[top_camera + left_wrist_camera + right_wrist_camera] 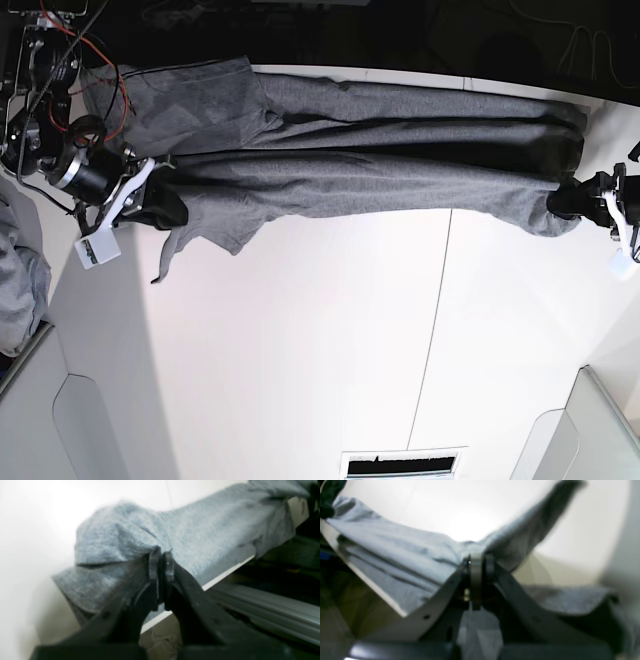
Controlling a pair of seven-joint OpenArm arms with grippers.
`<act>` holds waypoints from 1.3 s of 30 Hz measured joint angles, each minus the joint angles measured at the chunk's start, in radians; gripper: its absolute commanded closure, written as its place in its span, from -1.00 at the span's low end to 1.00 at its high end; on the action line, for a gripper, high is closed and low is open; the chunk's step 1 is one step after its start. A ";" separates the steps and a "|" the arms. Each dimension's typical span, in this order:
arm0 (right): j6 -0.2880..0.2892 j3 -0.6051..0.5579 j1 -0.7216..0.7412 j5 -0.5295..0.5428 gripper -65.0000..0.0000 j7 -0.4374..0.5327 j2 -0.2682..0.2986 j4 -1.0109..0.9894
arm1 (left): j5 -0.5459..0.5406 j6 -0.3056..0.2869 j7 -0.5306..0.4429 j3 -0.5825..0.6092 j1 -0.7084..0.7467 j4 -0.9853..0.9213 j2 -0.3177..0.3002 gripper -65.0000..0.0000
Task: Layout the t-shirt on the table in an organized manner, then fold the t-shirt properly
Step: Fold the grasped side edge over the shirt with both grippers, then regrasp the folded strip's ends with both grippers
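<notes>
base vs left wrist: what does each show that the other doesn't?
Base only: the whole t-shirt stretched between both arms, the right gripper shut on its sleeve end, and a paler cloth heap at the side. Left wrist only: the left gripper close up, its jaws pinching a bunched fold. Both: grey shirt lying along the white table edge.

Place: a robotics lab or test bench is suggested.
Work surface: a wide, bare white table (330, 340) with a thin dark seam is seen, lit brightly from above.
Rig: two mounted arms with exposed red wiring (112, 92) are seen at the table's ends.
Frame: aluminium rail (270, 610) is seen below the table edge.
</notes>
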 measured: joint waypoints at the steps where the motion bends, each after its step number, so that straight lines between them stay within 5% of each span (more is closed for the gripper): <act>1: 0.000 0.002 -0.021 0.011 1.00 -0.005 0.000 0.018 | 0.000 0.000 0.006 0.000 0.000 0.000 0.000 1.00; 9: 0.005 0.002 -0.169 0.034 1.00 -0.011 0.000 0.152 | -0.001 0.000 0.016 0.000 0.069 0.001 -0.006 0.97; 17: 0.004 0.001 -0.285 0.013 0.96 -0.012 0.000 0.152 | 0.027 0.000 -0.035 0.000 0.122 0.002 -0.007 0.57; 20: 0.004 0.001 -0.296 0.001 0.30 -0.011 0.000 0.152 | 0.027 0.000 -0.055 0.000 0.117 0.002 -0.008 0.48; 22: 0.003 0.001 -0.296 -0.017 0.12 -0.008 0.000 0.152 | 0.027 0.000 -0.054 0.000 0.116 0.002 -0.008 0.33; 31: 0.003 0.011 -0.290 0.018 0.15 0.075 -0.059 0.279 | 0.062 0.000 -0.054 -0.006 0.118 0.002 -0.007 0.26; 33: 0.003 0.011 -0.285 0.021 0.44 0.103 -0.086 0.297 | 0.093 0.000 -0.064 -0.034 0.118 0.001 -0.005 0.26; 35: 0.004 0.011 -0.265 -0.037 1.00 0.103 -0.117 0.285 | 0.147 0.000 -0.129 -0.082 0.120 0.001 -0.006 0.25; 39: 0.004 0.002 -0.206 -0.104 1.00 0.126 -0.141 0.177 | 0.204 0.000 -0.185 -0.149 0.115 -0.021 -0.006 -0.05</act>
